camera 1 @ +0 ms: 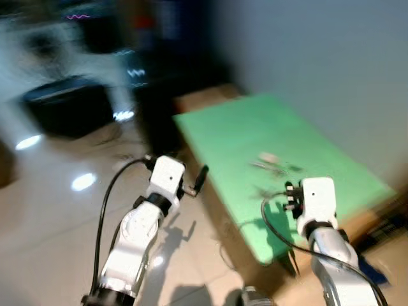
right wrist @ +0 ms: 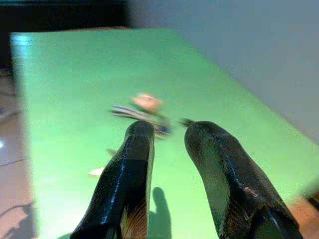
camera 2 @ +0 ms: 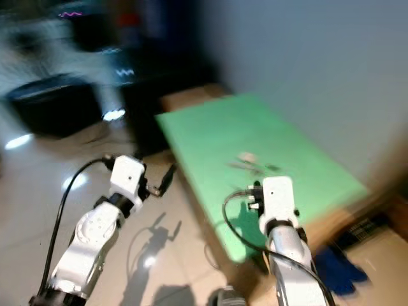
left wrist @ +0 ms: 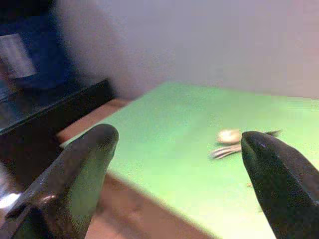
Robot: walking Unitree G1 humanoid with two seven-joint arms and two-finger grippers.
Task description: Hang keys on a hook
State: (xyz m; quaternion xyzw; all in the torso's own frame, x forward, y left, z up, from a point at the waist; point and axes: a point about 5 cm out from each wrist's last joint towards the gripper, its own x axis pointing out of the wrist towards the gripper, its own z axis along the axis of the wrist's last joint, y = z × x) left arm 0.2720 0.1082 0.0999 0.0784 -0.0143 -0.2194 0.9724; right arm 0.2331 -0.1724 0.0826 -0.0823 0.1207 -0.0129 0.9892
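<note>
I see a pale tiled floor (camera 1: pixel 57 217) with bright glare spots filling the lower left of the head views, and a plain grey wall (camera 1: pixel 331 70) across the upper right. Between them a low counter (camera 1: pixel 236 127) with a green top runs from the centre of the frame toward the lower right; its far end meets dark, blurred furniture (camera 1: pixel 64 105) in the upper left that I cannot identify. My left arm reaches up from the bottom left, its left pincer (camera 1: pixel 200 178) just beside the counter's near edge, over the floor; in the left wrist view its two black fingers (left wrist: pixel 75 174) stand wide apart with nothing between them. My right arm rises at the lower right, and the right pincer (right wrist: pixel 167 129) hangs over the green top, its tips parted by a narrow gap and holding nothing. The keys (camera 1: pixel 273 166) lie flat on the counter right of centre, just beyond the right pincer's tips and apart from them, a pale tag (right wrist: pixel 146 102) at their far side.
</note>
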